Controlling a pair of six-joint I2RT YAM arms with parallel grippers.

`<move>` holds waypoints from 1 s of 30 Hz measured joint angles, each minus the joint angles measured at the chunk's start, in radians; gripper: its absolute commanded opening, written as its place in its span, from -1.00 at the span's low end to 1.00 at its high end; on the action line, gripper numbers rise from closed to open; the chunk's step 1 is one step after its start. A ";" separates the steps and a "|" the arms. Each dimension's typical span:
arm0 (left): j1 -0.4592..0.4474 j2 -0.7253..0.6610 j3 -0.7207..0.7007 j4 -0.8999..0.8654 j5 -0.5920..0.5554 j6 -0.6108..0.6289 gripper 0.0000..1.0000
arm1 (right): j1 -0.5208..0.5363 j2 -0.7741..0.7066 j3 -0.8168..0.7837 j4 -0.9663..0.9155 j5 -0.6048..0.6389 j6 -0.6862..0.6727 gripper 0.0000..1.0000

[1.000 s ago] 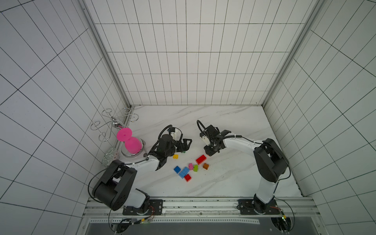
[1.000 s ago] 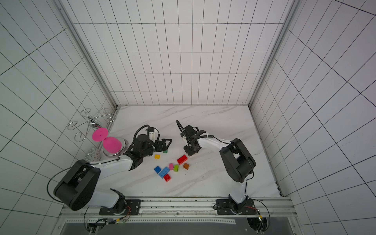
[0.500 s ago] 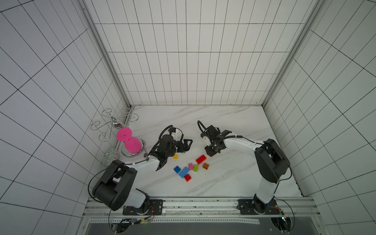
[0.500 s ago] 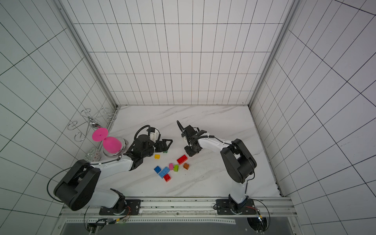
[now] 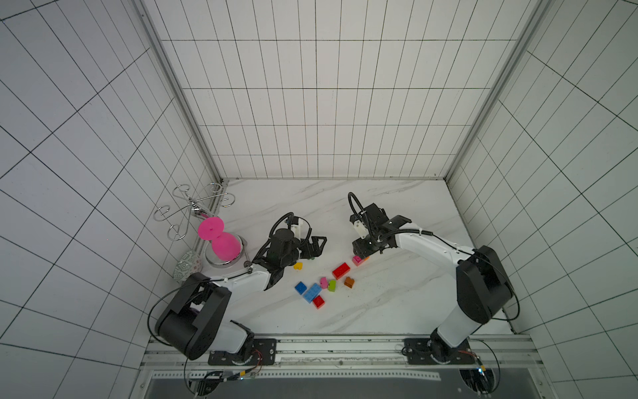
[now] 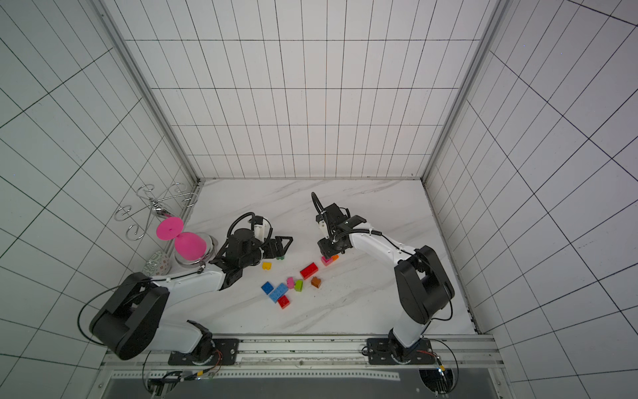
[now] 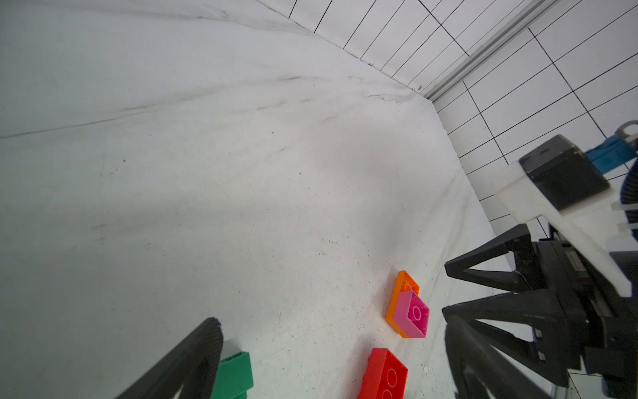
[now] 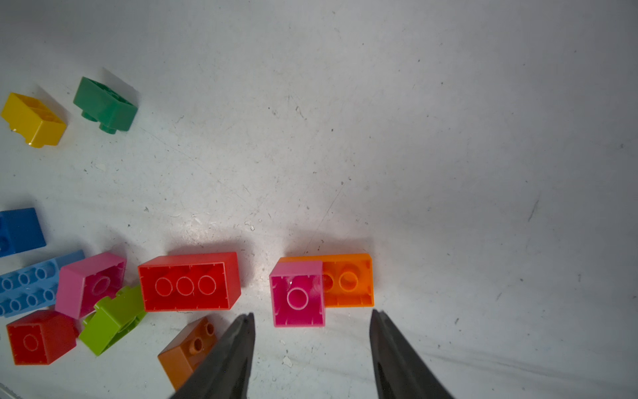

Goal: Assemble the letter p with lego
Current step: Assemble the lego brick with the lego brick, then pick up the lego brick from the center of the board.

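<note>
Pink brick is sitting on one end of the orange brick on the tabletop — probably the P's first joint. Right claw is hovering spread and empty; left claw is gaping wide. Next up, likely the red brick — needing a square pinch.

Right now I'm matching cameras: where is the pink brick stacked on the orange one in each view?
Top view: pink brick, up-right of the long red brick.
Top view: pink brick, likewise.
Left wrist: pink brick facing the right fingers.
Right wrist: pink brick ahead of the fingers.
Landmark: long red brick, beside it everywhere.
</note>
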 measured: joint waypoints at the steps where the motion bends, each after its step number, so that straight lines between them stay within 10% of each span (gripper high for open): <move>1: 0.000 -0.004 0.000 -0.007 -0.006 0.003 0.94 | -0.003 -0.003 -0.008 0.002 -0.002 0.005 0.14; 17: -0.021 -0.054 0.111 -0.307 -0.214 0.061 0.94 | -0.200 -0.119 -0.139 0.087 -0.116 0.146 0.16; 21: -0.114 -0.002 0.194 -0.437 -0.317 0.068 0.94 | -0.261 -0.158 -0.176 0.107 -0.166 0.189 0.32; 24: -0.175 0.039 0.229 -0.506 -0.372 0.067 0.92 | -0.307 -0.178 -0.190 0.116 -0.199 0.230 0.91; 30: -0.187 0.175 0.294 -0.589 -0.430 0.056 0.76 | -0.336 -0.193 -0.214 0.143 -0.256 0.262 0.94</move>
